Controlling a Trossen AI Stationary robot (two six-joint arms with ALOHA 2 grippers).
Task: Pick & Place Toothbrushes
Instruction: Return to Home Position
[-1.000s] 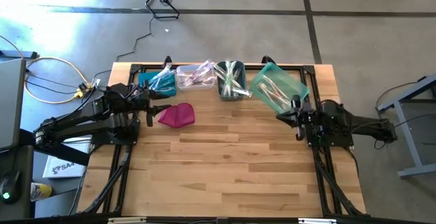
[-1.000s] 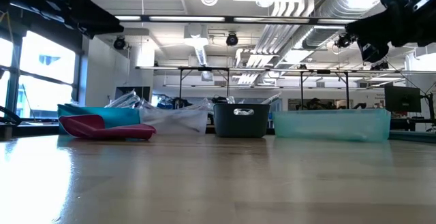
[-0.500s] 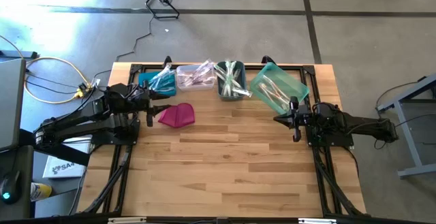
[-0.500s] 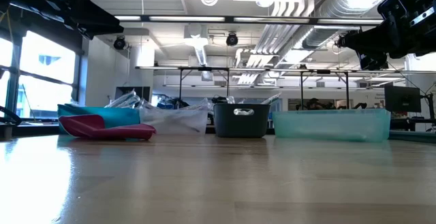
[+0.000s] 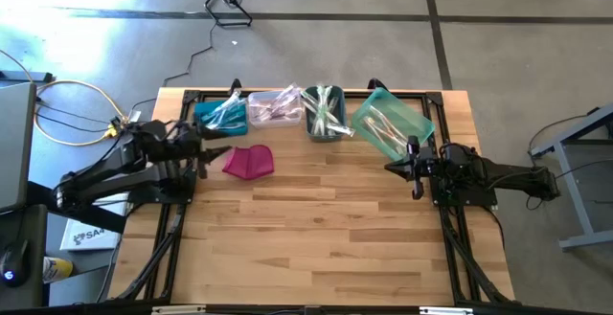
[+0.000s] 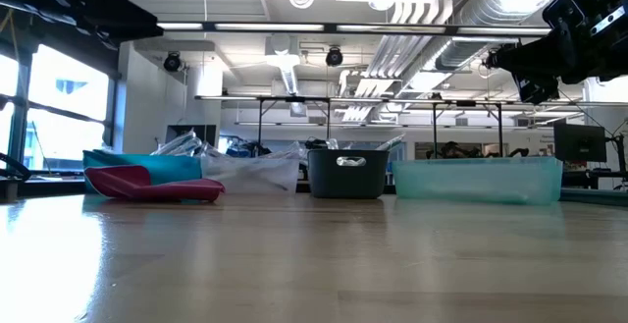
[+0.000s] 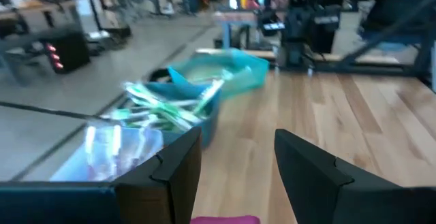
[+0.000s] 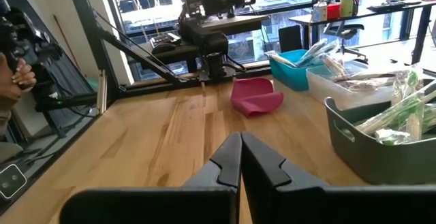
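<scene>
Table point(image 5: 316, 229) carries bins point(image 5: 410, 116) of toothbrushes point(image 5: 324, 112), magenta pouch point(image 5: 249, 162).

Overhead, table-level, facing wrists, shared table point(image 5: 316, 229)

Seen from above, a grey concrete floor point(image 5: 316, 52) crossed by dark seams surrounds the wooden table point(image 5: 316, 248). A grey desk frame point(image 5: 575, 126) stands at three o'clock of the table, and a yellow cable point(image 5: 72, 83) loops at ten o'clock. At table level, pale ducts point(image 6: 442, 4) and strip lights point(image 6: 235, 26) run across the ceiling at twelve o'clock. A bright window point(image 6: 54, 117) glows at nine o'clock.
</scene>
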